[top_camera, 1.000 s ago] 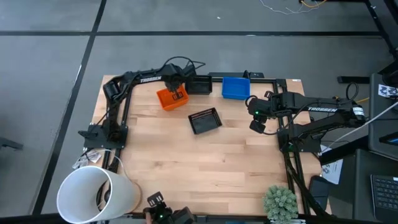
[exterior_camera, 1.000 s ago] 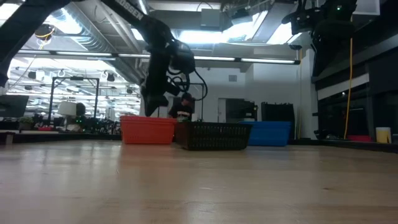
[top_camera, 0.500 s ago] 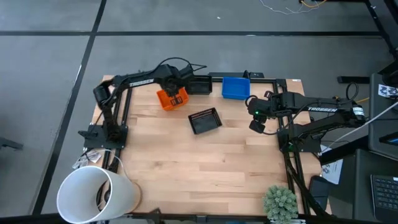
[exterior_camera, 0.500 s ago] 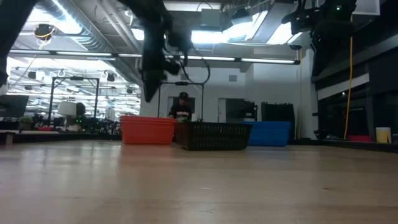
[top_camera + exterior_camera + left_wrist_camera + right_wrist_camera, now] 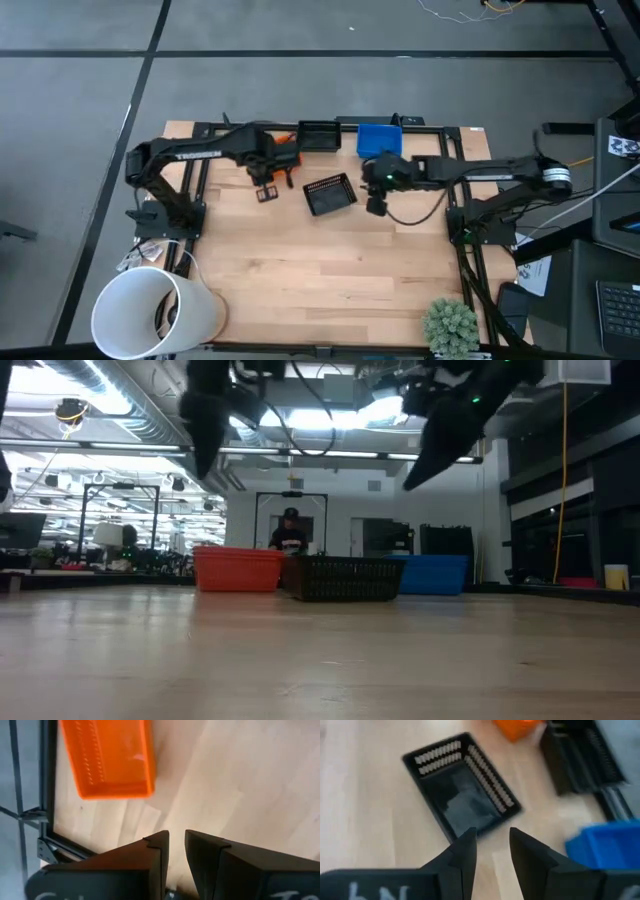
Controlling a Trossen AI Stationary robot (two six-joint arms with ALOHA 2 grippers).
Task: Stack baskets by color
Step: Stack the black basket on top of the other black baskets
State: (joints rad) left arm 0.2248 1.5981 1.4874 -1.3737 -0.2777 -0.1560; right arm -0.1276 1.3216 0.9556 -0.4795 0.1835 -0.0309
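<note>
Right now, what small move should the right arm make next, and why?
Probably lower the right gripper onto the loose black basket. Its fingers are apart and empty just beside that basket's rim, and another black basket waits at the far edge.

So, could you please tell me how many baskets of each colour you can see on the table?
Orange baskets: 1
Blue baskets: 1
Black baskets: 2, the second at the back edge
Total: 4 seen; whether any hold others nested inside cannot be told.
</note>
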